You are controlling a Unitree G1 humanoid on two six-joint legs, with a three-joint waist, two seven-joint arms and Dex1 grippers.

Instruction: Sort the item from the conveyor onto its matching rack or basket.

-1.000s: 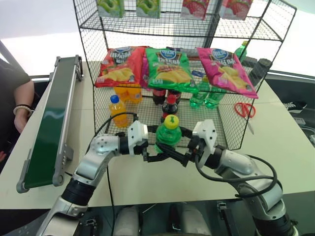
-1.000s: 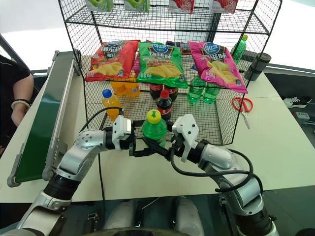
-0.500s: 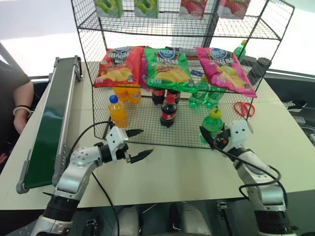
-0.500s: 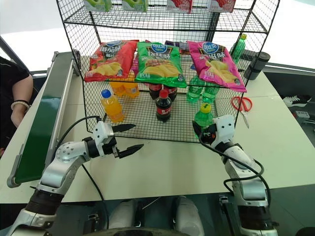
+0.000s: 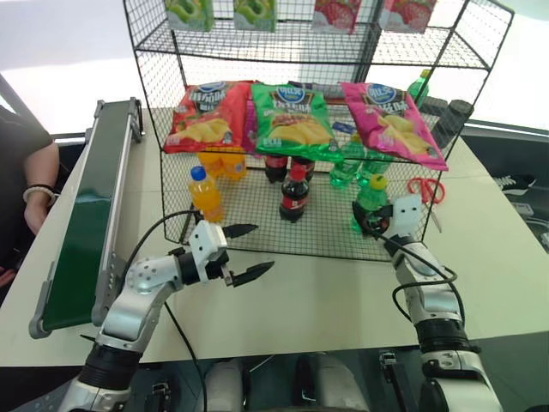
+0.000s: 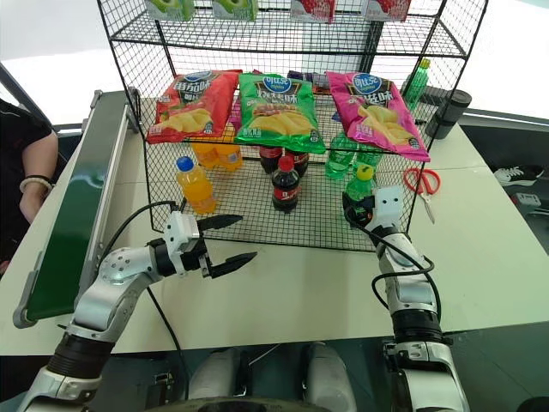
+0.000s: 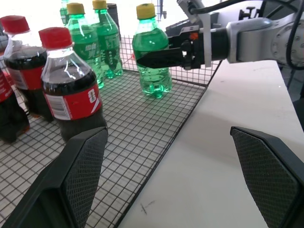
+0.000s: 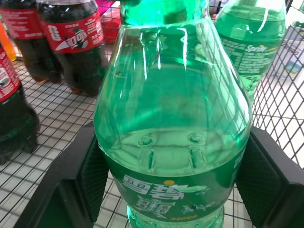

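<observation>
Right gripper (image 7: 159, 56): clamped on the green soda bottle (image 7: 152, 50), one black finger on each side of its body just above the label.
Green soda bottle: stood upright with its base on the bottom wire tier of the black wire rack (image 5: 257, 223), near that tier's front right corner; yellow cap on.
Left gripper (image 5: 244, 252): spread wide and empty, level above the table (image 5: 317, 296) just in front of the rack's front edge, well apart from the right gripper.
Beyond the right gripper: two more green bottles (image 7: 90, 42) at the back of the same tier.
Beside it, toward the left gripper: cola bottles with red caps (image 7: 71, 92), then an orange-drink bottle (image 5: 205, 193).
Conveyor (image 5: 86, 227): lay far to the left of both grippers, belt bare.
</observation>
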